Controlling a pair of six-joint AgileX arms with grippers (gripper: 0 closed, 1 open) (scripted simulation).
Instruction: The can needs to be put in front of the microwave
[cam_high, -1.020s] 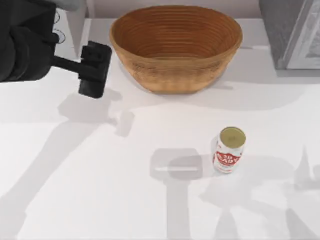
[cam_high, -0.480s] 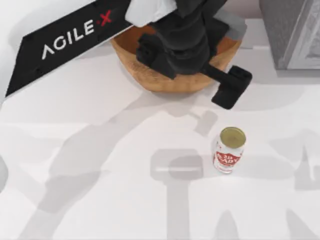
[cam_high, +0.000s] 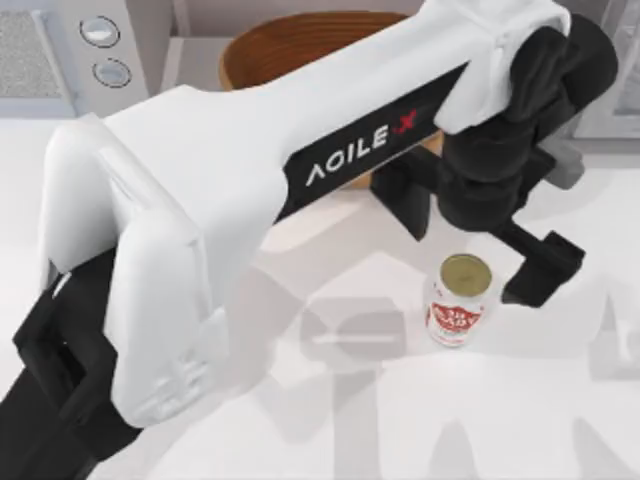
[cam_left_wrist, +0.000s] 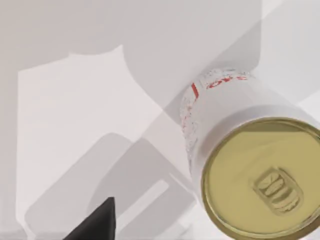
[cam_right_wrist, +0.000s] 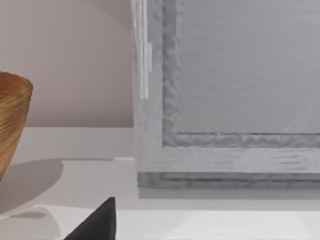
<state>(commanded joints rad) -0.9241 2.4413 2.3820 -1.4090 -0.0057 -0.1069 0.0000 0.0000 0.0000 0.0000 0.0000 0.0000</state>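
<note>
The small white cylindrical can (cam_high: 459, 300) with its red label and dull gold round top stands upright on the white table (cam_high: 300, 420), to the right of the table's middle; one can is there, and nothing grips it; the left arm (cam_high: 300, 170), white with a black lettered band, reaches from the lower left across the table to the upper right, and its black left gripper (cam_high: 470, 245) hangs over the can, one dark finger (cam_high: 542, 268) just beside the can on its right and another dark finger (cam_high: 405, 200) up and to its left, so the can lies between the two and apart from both; the fingers stand spread wide and hold nothing; in the left wrist view the can (cam_left_wrist: 250, 165) shows from above, its gold top with the pull tab facing the camera, a black fingertip (cam_left_wrist: 97, 222) well apart from it; the one light grey boxy microwave (cam_high: 70, 50), with two round white-silver knobs and a speckled mesh window, sits at the table's far left corner, well apart from the can; the one brown woven wicker bowl (cam_high: 290, 45) sits at the far edge between the microwave and a darker grey box with a pale framed panel (cam_high: 615, 100) at the far right; the right wrist view faces that grey box (cam_right_wrist: 225, 100) and the bowl's edge (cam_right_wrist: 12, 115), with a black fingertip (cam_right_wrist: 97, 222) of the right gripper low in it; whether that gripper's fingers are apart or together I cannot tell.
</note>
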